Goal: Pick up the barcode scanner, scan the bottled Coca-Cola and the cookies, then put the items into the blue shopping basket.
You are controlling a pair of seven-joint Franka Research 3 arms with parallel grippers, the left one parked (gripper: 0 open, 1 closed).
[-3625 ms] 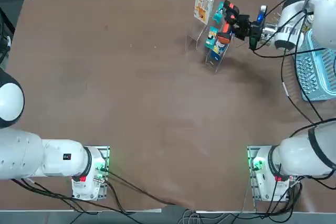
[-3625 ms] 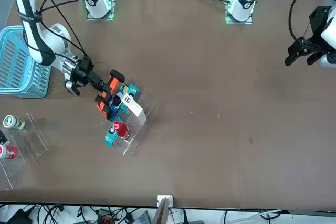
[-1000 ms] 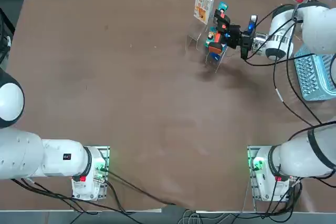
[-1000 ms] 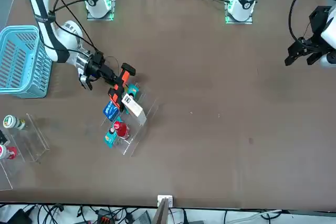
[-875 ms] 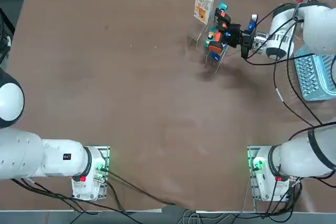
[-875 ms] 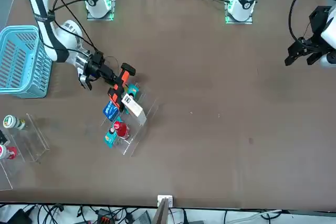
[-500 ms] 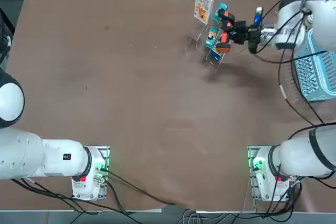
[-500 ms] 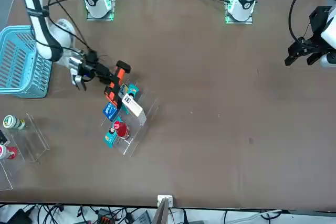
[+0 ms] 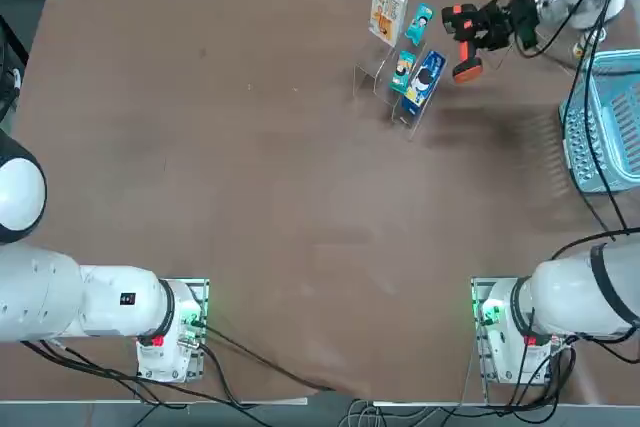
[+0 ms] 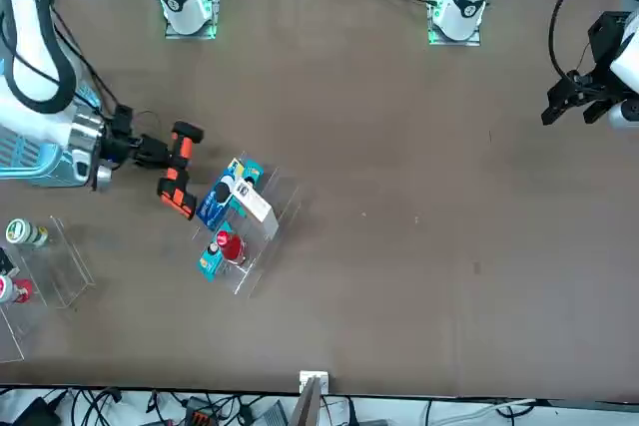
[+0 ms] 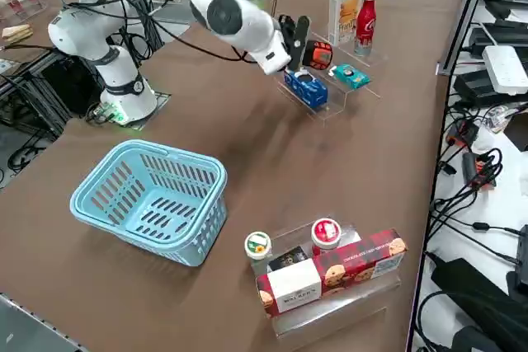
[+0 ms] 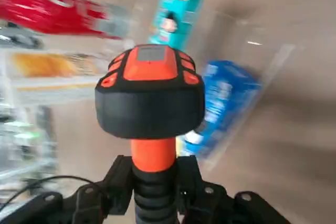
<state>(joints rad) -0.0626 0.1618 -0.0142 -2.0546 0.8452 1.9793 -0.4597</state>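
The brown counter (image 9: pixel 250 197) carries the blue shopping basket (image 9: pixel 608 117) at its right edge, empty. At the far side a clear display rack (image 9: pixel 400 97) holds the cookies (image 9: pixel 388 7) standing upright, with the bottled Coca-Cola (image 11: pixel 365 10) just beside them, a blue packet (image 9: pixel 427 77) and small teal packets (image 9: pixel 418 23). Just right of the rack, clear of it, the right end effector (image 9: pixel 490 27) pinches the barcode scanner (image 9: pixel 466 39) by its orange handle above the counter.
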